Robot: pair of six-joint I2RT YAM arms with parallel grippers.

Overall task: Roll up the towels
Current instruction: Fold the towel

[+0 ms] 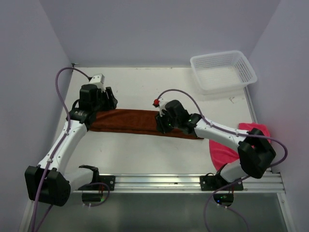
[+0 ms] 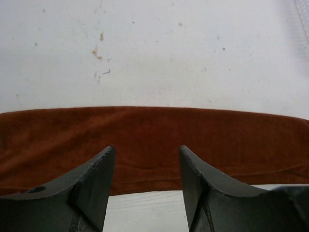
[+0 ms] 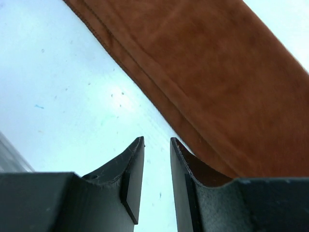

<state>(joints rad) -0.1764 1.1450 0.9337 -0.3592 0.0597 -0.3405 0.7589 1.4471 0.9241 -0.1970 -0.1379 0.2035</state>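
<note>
On the table (image 1: 135, 154), rust-brown towel (image 1: 130, 121) flat, pink towel (image 1: 224, 152) bunched at right.

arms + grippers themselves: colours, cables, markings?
White links and black joints on left arm and right arm, a lilac cable along each. Dark grey tapered fingers on left gripper and right gripper. Red knob by right wrist; white block on left wrist.
</note>
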